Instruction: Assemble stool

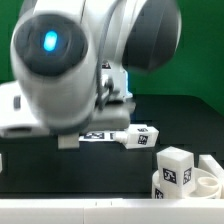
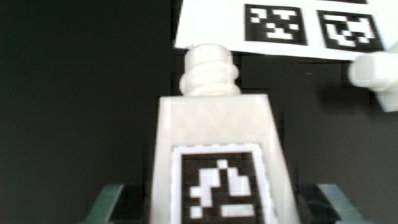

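Hand (image 2: 221, 208) about half open, with its fingers (image 2: 118, 205) on either side of one stool leg (image 2: 217, 140), tag face up. A dark strip shows along each side, so I cannot tell whether it has a grip. Bare black desk (image 2: 71, 110) lies on one side of the leg and another white part (image 2: 377, 75) on the other. Beyond, the leg's peg ends at the edge of the marker board (image 2: 214, 25).

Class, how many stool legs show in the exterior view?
2. A lying leg beside the marker board; a standing leg by the seat. The arm may hide more, perhaps the wrist view's leg, flanked by the pincer.
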### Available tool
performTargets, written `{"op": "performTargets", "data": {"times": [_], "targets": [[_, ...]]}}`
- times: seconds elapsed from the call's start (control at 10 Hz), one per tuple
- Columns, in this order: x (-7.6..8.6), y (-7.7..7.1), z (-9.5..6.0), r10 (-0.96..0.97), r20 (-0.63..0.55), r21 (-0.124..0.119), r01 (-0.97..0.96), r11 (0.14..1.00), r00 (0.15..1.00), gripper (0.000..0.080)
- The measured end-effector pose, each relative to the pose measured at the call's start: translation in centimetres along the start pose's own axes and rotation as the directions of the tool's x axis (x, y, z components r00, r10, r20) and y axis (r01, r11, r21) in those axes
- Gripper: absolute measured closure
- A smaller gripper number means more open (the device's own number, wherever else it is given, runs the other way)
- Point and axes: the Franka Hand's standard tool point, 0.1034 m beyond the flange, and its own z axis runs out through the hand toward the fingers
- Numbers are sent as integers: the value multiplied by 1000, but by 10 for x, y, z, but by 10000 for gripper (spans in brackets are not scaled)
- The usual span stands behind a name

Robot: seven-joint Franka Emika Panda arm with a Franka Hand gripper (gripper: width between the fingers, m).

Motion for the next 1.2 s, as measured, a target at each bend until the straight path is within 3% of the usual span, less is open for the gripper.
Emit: {"op": "performTargets", "data": {"times": [0.2, 0.4, 0.6, 0.7, 0.8, 1.0, 1.2], "targets": [[-3, 6, 7, 5, -130, -7, -6, 1000, 992, 466], [4, 3, -6, 20, -246, -20, -26, 999, 969, 466], [-11, -49, -64, -1, -375, -38, -14, 999, 927, 466], [-12, -68, -86, -21, -437, -55, -3, 998, 899, 466], [-10, -74, -96, -44, -527, -78, 3, 997, 849, 466], [-10, -67, -89, -45, -615, -86, -11, 996, 788, 466], [-5, -67, -95, -49, -732, -97, -33, 995, 680, 466]]}}
